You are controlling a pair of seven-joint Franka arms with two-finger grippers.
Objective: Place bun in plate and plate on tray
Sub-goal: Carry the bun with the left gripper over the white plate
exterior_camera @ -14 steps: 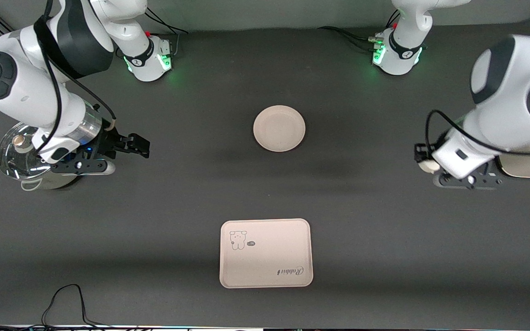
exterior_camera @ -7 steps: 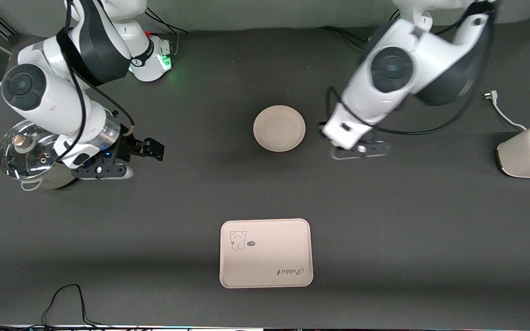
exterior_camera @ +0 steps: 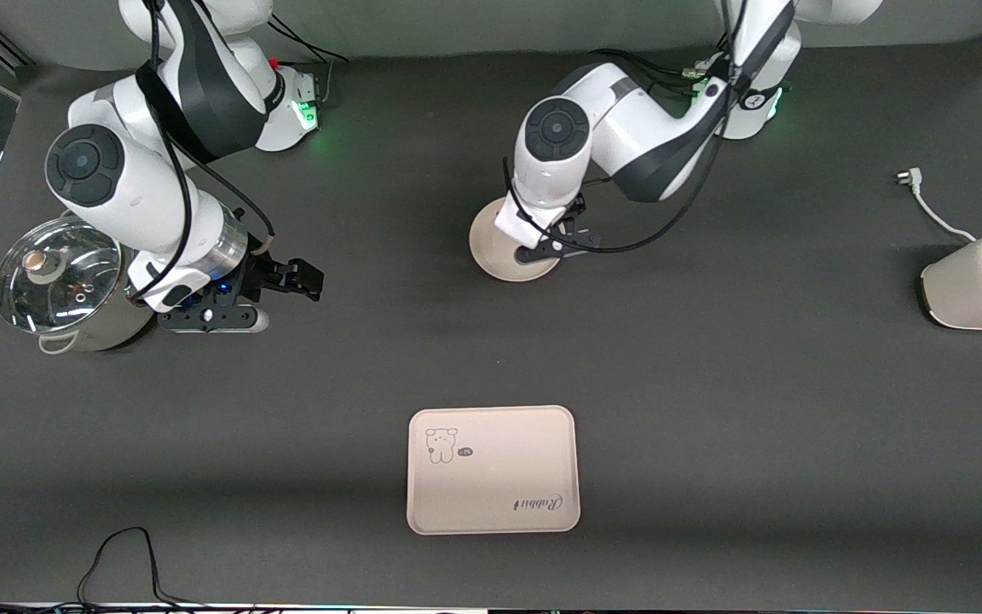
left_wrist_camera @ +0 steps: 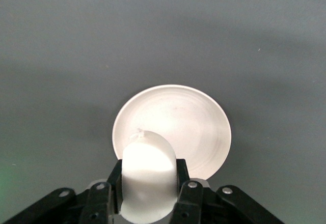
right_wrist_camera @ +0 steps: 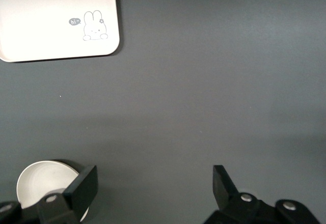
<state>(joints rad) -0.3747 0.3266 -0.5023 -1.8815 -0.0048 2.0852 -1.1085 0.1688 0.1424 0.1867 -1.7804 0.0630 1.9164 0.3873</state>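
Note:
The round cream plate sits in the table's middle, toward the robots' bases. My left gripper hangs over it, shut on the small off-white bun. In the left wrist view the bun sits between the fingers above the plate's rim. The bun is hidden under the arm in the front view. The cream tray with the drawing and "Rabbit" script lies nearer the front camera than the plate. My right gripper is open and empty beside the pot. The right wrist view shows its jaws wide apart, the tray and the plate.
A cream pot with a glass lid stands at the right arm's end. A white toaster and its loose plug lie at the left arm's end. A black cable loops by the front edge.
My left arm has swung from the toaster end to over the plate, carrying the bun. My right gripper has shifted a little away from the pot toward the table's middle.

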